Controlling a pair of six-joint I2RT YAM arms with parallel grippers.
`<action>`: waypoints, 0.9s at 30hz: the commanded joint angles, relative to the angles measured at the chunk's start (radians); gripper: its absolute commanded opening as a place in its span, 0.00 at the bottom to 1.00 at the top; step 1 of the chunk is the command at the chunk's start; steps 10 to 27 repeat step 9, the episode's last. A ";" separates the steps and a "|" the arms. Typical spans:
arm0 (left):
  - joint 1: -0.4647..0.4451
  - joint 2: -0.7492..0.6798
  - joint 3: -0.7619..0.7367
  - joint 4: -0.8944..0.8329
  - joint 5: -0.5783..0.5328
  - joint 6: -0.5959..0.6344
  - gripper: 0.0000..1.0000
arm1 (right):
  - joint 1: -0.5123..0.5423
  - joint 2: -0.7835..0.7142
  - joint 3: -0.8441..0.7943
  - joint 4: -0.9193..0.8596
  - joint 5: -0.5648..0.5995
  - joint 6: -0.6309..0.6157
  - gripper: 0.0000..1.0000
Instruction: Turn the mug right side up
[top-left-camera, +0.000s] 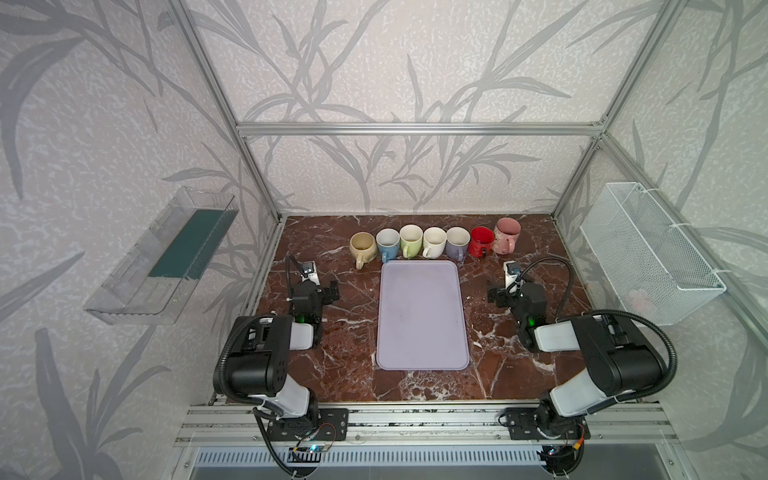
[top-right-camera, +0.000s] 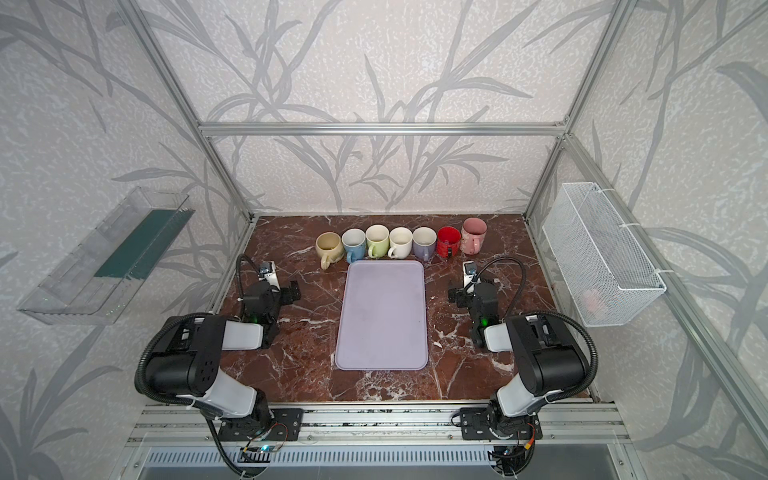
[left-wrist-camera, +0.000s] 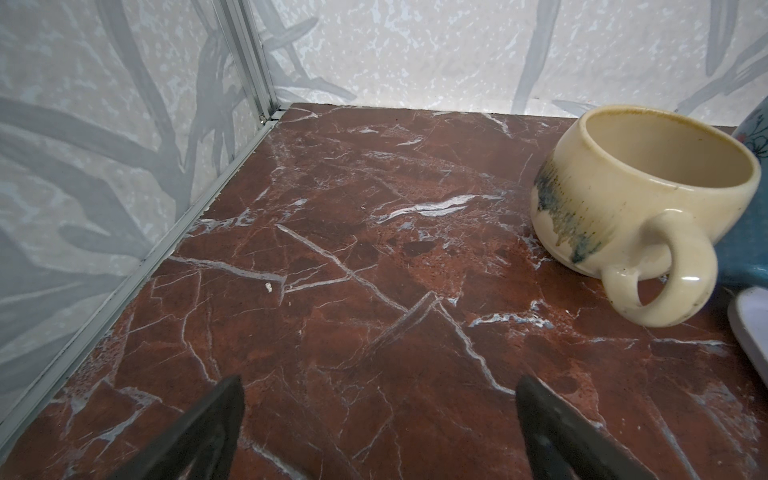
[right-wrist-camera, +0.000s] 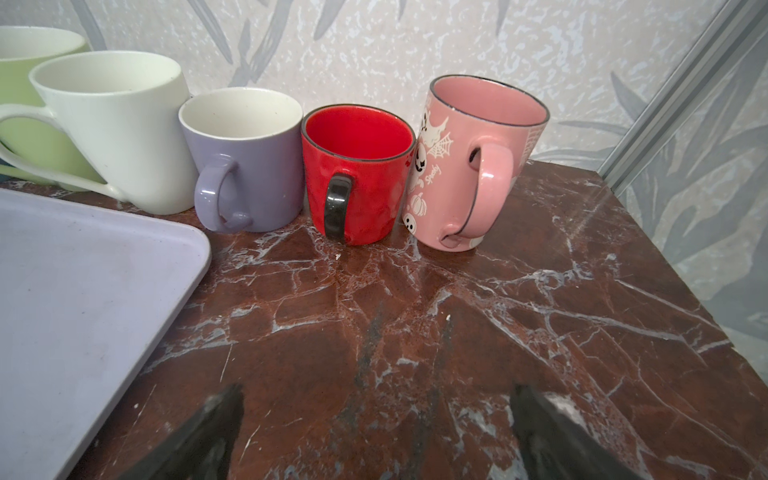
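The bench (top-left-camera: 332, 374) is the broad marble ground of it all; on its middle lies the lilac tray (top-left-camera: 422, 316), bare. My left hand (left-wrist-camera: 379, 380) hangs released and empty left of the tray, and my right hand (right-wrist-camera: 376, 388) likewise on the right, both jaws spread wide over bare stone. The mugs (top-left-camera: 434, 242) stand in one row along the far edge, just beyond the tray's far rim, packed shoulder to shoulder. Every mouth I can see faces up, so I judge nothing is left inverted, and I cannot tell which one the task means. The danger, I think, lies in reaching anyway: spread jaws pushed into so tight a row would shove a neighbour; the tall pink mug (right-wrist-camera: 478, 166) at the right end looks readiest to topple, with the red mug (right-wrist-camera: 357, 174) pressed against it; the squat cream mug (left-wrist-camera: 640, 187) at the left end could skid toward the wall if I nudge its handle.
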 joint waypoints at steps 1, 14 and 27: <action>-0.007 0.000 0.012 0.027 -0.021 -0.004 0.99 | -0.006 0.006 0.014 0.003 -0.005 -0.003 0.99; -0.015 0.001 0.015 0.025 -0.031 0.001 1.00 | -0.006 0.006 0.015 0.002 -0.005 -0.003 0.99; -0.015 0.001 0.015 0.025 -0.031 0.001 1.00 | -0.006 0.006 0.015 0.002 -0.005 -0.003 0.99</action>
